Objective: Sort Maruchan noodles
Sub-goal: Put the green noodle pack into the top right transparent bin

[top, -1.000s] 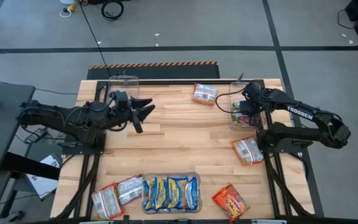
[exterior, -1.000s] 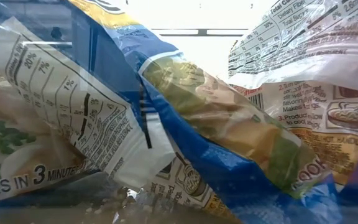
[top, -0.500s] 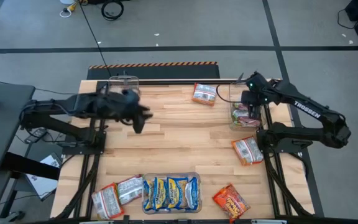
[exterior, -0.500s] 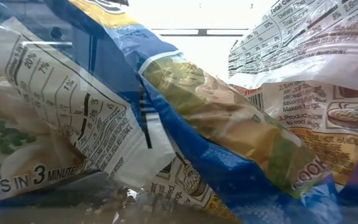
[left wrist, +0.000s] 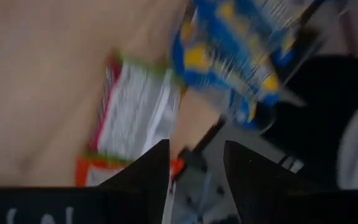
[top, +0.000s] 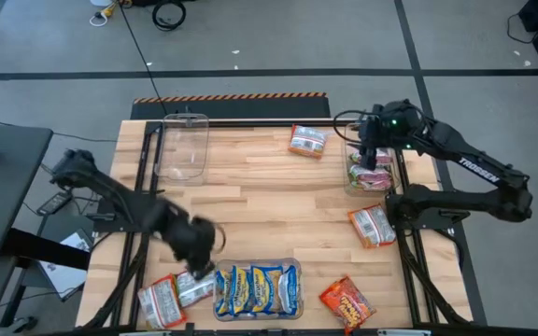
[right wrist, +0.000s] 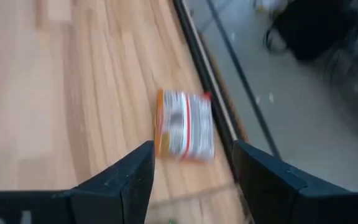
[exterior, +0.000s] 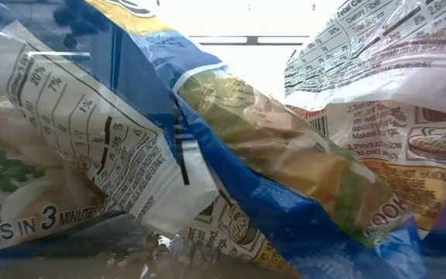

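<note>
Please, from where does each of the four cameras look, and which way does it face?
High view: above, facing down at a slant across the table; both arms show.
Low view: at table height, blocked by blue-and-yellow packets; no arm shows.
Left wrist view: past its own open fingers toward the green-edged packet.
Right wrist view: past its own open fingers toward the orange packet.
Shared: that orange packet also shows from above.

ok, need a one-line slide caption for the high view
Left gripper reaches toward silvery green-edged packet beside the clear bin of blue-and-yellow packets; open right gripper hovers over the far-right clear bin.
</note>
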{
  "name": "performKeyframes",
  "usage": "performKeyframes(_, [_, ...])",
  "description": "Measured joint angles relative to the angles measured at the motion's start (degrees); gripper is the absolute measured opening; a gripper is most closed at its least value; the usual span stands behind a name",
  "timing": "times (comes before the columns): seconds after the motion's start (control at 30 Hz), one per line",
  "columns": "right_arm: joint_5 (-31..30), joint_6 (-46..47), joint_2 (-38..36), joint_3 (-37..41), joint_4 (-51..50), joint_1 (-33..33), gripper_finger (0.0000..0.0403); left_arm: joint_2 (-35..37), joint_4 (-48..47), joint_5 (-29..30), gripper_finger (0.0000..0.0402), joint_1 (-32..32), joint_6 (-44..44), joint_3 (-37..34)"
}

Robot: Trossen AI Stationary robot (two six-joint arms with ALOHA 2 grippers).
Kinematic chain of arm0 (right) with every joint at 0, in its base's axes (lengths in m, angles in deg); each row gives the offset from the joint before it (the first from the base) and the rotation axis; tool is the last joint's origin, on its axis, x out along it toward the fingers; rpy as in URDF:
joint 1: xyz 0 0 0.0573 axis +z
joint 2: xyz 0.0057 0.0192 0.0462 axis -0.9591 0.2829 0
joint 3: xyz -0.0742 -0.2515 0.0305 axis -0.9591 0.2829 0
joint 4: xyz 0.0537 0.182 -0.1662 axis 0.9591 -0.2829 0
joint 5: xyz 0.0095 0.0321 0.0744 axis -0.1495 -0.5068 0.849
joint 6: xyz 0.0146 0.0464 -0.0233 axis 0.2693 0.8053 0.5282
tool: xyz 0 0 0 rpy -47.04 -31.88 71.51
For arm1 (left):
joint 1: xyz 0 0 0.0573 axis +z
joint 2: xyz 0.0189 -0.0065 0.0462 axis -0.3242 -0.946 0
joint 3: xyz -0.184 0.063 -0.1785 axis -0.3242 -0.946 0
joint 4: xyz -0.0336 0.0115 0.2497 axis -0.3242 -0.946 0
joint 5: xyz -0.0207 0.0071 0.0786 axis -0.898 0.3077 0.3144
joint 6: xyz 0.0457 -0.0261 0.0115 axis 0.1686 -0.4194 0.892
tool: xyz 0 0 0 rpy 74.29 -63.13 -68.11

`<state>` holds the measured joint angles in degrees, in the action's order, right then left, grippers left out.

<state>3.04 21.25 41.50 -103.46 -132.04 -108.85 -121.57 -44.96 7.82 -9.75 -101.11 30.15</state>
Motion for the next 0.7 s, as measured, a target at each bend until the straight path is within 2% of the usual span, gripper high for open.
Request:
performKeyframes(0.17, [0.0, 0.0, -1.4, 0.0, 1.6, 3.8, 0.0222, -6.9, 1.7, -5.6, 0.0154, -6.8, -8.2, -0.2])
performKeyframes(0.33, [-0.1, -0.1, -2.1, 0.0, 0.4, 6.2, 0.0222, -6.5, 20.7, -2.3, 0.0124, -11.5, -17.3, -7.9])
performKeyframes(0.43, [-0.1, -0.2, -2.1, 0.0, 0.2, 6.8, 0.0222, -6.5, 25.4, -1.4, 0.0097, -14.6, -21.4, -13.5])
performKeyframes(0.53, [-0.2, -0.3, -2.1, 0.0, -0.3, 6.8, 0.0222, -7.2, 27.8, -1.7, 0.0069, -16.9, -22.5, -17.4])
performKeyframes(0.7, [-1.8, -0.1, -2.1, 0.0, -2.7, 6.8, 0.0221, -7.3, 28.7, 1.6, 0.0032, -18.6, -18.1, -21.0])
